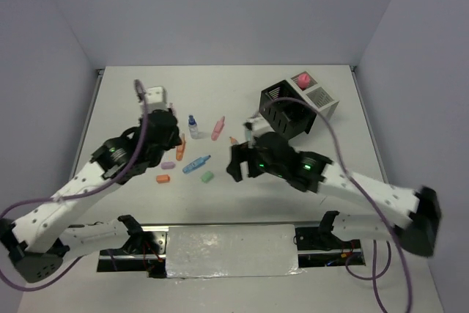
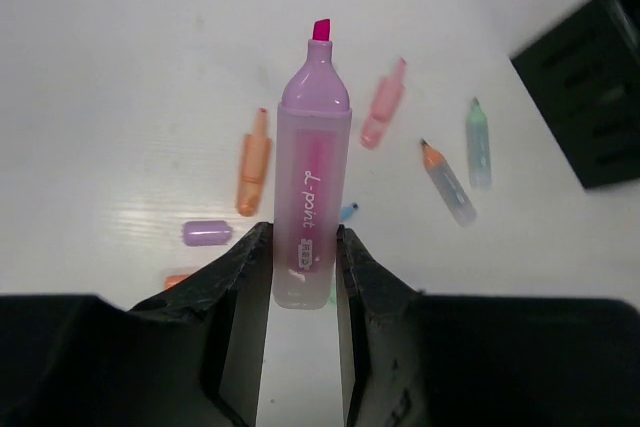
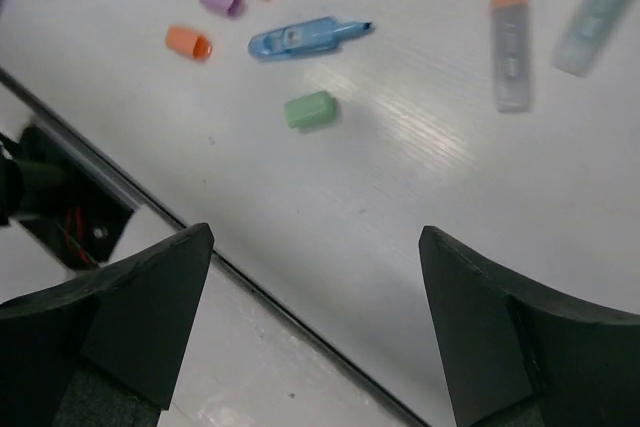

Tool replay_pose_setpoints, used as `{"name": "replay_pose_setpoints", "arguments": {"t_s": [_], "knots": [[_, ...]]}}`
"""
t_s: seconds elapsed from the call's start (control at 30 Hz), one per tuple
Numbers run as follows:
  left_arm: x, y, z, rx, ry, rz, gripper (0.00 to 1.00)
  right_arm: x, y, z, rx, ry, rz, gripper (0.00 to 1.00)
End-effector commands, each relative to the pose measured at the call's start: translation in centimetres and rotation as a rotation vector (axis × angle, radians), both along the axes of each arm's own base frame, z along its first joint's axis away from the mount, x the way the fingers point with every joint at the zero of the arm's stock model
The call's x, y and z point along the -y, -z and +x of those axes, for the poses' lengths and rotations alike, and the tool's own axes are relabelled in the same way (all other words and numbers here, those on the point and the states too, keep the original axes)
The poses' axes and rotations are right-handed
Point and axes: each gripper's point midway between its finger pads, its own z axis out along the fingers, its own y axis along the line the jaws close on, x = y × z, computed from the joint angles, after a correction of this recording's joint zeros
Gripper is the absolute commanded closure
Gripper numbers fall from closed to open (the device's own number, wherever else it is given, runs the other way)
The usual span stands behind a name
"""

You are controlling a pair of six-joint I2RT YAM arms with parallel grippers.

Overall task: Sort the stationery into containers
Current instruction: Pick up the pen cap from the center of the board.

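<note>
The left gripper (image 2: 303, 239) is clamped on the barrel of an uncapped purple highlighter (image 2: 312, 167), its tip pointing away over an orange highlighter (image 2: 254, 172) lying on the table (image 2: 120, 67). The right gripper (image 3: 315, 237) gapes wide and empty above the table, near a green cap (image 3: 309, 109). The black box (image 1: 277, 113) stands just beside the white box (image 1: 328, 108), which has a pink item (image 1: 301, 78) in the compartment farther from the arms.
</note>
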Motion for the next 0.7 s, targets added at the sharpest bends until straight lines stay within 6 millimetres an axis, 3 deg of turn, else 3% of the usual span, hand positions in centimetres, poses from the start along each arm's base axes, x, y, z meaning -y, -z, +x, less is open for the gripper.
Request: {"name": "replay_pose_setpoints", "arguments": {"t_s": [0.0,0.03,0.07,0.1,0.13,0.17,0.2,0.23,0.27,0.3,0.33,0.47,0.5,0.57,0.6,0.67], "knots": [[-8.1,-1.7,-2.5,0.075,-0.335,0.008,1.00,-7.5,-0.9,0.0,0.135,-0.232,-0.135,0.09],[-9.0,-2.0,-2.8,0.092,-0.364,-0.002,1.00,-9.5,1.7,0.4,0.128,-0.280,-0.233,0.11],[-10.1,-2.0,-3.5,0.095,-0.412,-0.019,1.00,-11.8,0.0,1.0,0.180,-0.300,-0.229,0.12],[-10.9,-2.4,-3.9,0.111,-0.440,-0.031,1.00,-13.1,0.1,1.0,0.225,-0.352,-0.259,0.13],[-11.9,-3.3,-4.5,0.148,-0.465,-0.057,1.00,-14.6,2.3,1.6,0.210,-0.379,-0.303,0.13],[-12.3,-3.7,-4.8,0.162,-0.474,-0.072,1.00,-16.5,1.0,2.2,0.238,-0.391,-0.273,0.15],[-12.9,-4.4,-5.3,0.189,-0.482,-0.106,1.00,-17.4,1.2,2.7,0.261,-0.413,-0.286,0.17],[-13.3,-4.8,-5.6,0.206,-0.497,-0.121,1.00,-18.6,3.1,3.3,0.250,-0.425,-0.320,0.19],[-13.6,-5.0,-5.9,0.217,-0.495,-0.124,1.00,-20.2,1.8,4.0,0.279,-0.427,-0.299,0.23],[-13.8,-6.0,-6.0,0.257,-0.485,-0.170,1.00,-21.2,4.0,4.5,0.275,-0.452,-0.341,0.31],[-13.8,-6.0,-6.1,0.267,-0.465,-0.157,1.00,-22.7,2.8,5.2,0.307,-0.451,-0.317,0.34],[-13.9,-7.2,-6.7,0.340,-0.392,-0.201,1.00,-25.6,4.6,7.0,0.337,-0.513,-0.361,0.35],[-14.0,-7.8,-7.0,0.369,-0.380,-0.236,1.00,-26.0,6.7,7.5,0.328,-0.539,-0.400,0.35],[-14.0,-7.5,-7.2,0.376,-0.351,-0.226,1.00,-26.9,6.5,8.3,0.335,-0.572,-0.393,0.35],[-14.1,-7.7,-7.5,0.389,-0.340,-0.234,1.00,-27.1,8.2,8.5,0.325,-0.600,-0.422,0.36],[-14.1,-7.3,-7.5,0.396,-0.325,-0.225,1.00,-27.6,8.3,9.0,0.318,-0.630,-0.424,0.37]]}}
